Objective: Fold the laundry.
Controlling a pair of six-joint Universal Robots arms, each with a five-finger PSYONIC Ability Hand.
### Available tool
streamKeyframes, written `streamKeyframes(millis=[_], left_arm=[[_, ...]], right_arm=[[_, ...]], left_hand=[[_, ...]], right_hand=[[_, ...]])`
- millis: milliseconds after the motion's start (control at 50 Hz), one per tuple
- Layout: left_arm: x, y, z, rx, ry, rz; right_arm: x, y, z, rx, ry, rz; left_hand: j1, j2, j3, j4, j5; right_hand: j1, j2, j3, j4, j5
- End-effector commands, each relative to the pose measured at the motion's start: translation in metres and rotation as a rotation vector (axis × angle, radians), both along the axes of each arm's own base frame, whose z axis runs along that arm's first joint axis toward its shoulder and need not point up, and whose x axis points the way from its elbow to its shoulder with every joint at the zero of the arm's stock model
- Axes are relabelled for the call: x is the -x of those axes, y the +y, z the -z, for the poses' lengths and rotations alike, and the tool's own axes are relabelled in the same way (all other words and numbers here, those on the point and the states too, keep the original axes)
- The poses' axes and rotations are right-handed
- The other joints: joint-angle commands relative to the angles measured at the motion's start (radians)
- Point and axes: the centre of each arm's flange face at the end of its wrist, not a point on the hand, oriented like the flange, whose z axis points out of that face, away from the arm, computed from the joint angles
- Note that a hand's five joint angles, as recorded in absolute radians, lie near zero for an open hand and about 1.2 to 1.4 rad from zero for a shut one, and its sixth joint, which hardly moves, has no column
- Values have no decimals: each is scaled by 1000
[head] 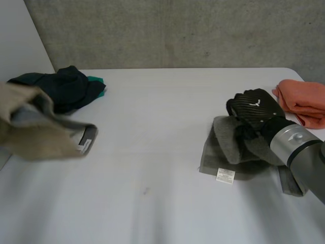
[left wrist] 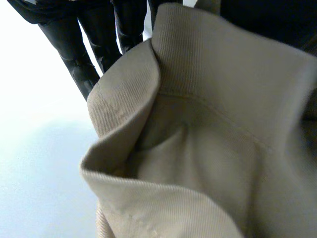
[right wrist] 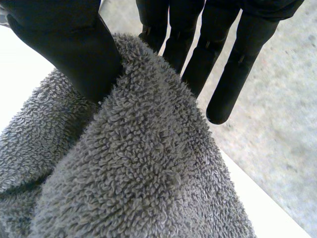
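Note:
A beige garment (head: 35, 132) hangs lifted over the table's left edge, a grey tag at its lower corner. In the left wrist view my left hand (left wrist: 74, 54) has its fingers on the garment's (left wrist: 208, 139) folded edge, which runs up into the palm. At the right lies a grey towel (head: 223, 152) with a white label. My right hand (head: 256, 109) holds up its far edge. In the right wrist view that hand (right wrist: 74, 44) pinches a raised fold of the towel (right wrist: 138, 173) between thumb and straight fingers.
A dark pile of clothes (head: 66, 86) with a teal piece lies at the back left. An orange cloth (head: 302, 101) sits folded at the back right. The white table (head: 152, 193) is bare between the two hands. A grey wall stands behind.

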Motion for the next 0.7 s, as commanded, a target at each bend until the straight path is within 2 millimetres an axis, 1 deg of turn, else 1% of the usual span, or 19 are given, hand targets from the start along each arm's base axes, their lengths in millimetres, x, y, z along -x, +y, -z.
streamKeyframes(millis=[20, 80, 120, 160, 180, 220, 240, 300, 380, 400, 420, 460, 480, 500, 540, 600, 620, 680, 700], left_arm=[[-20, -28, -18, 85, 33, -71], [-16, -26, 0, -9, 37, -59], [-11, -21, 18, -99, 54, -33], [-6, -16, 26, -142, 68, -10], [0, -11, 32, -167, 81, 26], [6, -5, 35, -184, 88, 60], [12, 3, 36, -195, 91, 91], [17, 14, 32, -194, 95, 121], [27, 34, 21, -167, 98, 157], [31, 42, 16, -151, 100, 171], [34, 46, 14, -145, 102, 179], [40, 54, 12, -142, 111, 199], [46, 63, 10, -140, 122, 217], [49, 67, 9, -138, 127, 226], [59, 80, 8, -143, 145, 262], [71, 96, 7, -146, 164, 307], [79, 108, 7, -154, 179, 338], [92, 126, 8, -170, 205, 395], [101, 138, 10, -185, 223, 437]], right_arm=[[-26, 27, -3, -28, -29, -106], [-35, 36, -2, -34, -34, -148], [-43, 43, 3, -45, -30, -183], [-49, 46, 4, -40, -28, -202], [-55, 48, 4, -34, -26, -220], [-61, 49, 5, -34, -30, -236], [-67, 51, 4, -33, -34, -259], [-79, 58, 5, -38, -36, -302], [-102, 70, 13, -48, -37, -397], [-113, 77, 18, -59, -34, -448], [-118, 81, 20, -64, -32, -476], [-127, 86, 23, -64, -31, -521], [-135, 92, 24, -60, -29, -557], [-138, 93, 24, -58, -25, -567], [-144, 91, 18, -40, -11, -562], [-139, 82, 5, -48, 2, -501], [-131, 77, -10, -53, 4, -445], [-113, 64, -35, -54, -3, -342], [-98, 54, -49, -52, -9, -274]], left_hand=[[283, 215, 221, 204, 303], [283, 215, 221, 204, 303], [283, 215, 221, 204, 303], [-67, -135, -128, -146, -47], [-525, -593, -587, -604, -505], [-822, -890, -884, -901, -802], [-878, -947, -940, -958, -859], [-905, -974, -967, -985, -886], [-929, -997, -991, -1008, -909], [-932, -1000, -994, -1011, -912], [-932, -1000, -994, -1011, -912], [-932, -1000, -994, -1011, -912], [-932, -1000, -994, -1011, -912], [-932, -1000, -994, -1011, -912], [-932, -1000, -994, -1011, -912], [-932, -1000, -994, -1011, -912], [-932, -1000, -994, -1011, -912], [-932, -1000, -994, -1011, -912], [-932, -1000, -994, -1011, -912]], right_hand=[[303, 224, 210, 198, 256], [303, 224, 210, 198, 256], [303, 224, 210, 198, 256], [303, 224, 210, 198, 256], [303, 224, 210, 198, 256], [303, 224, 210, 198, 256], [303, 224, 210, 198, 256], [303, 224, 210, 198, 256], [303, 224, 210, 198, 256], [280, 201, 186, 175, 232], [123, 44, 29, 17, 75], [-337, -416, -431, -443, -385], [-822, -901, -916, -928, -870], [-918, -997, -1012, -1024, -966], [-918, -997, -1012, -1024, -966], [-918, -997, -1012, -1024, -966], [-918, -997, -1012, -1024, -966], [-918, -997, -1012, -1024, -966], [-918, -997, -1012, -1024, -966]])
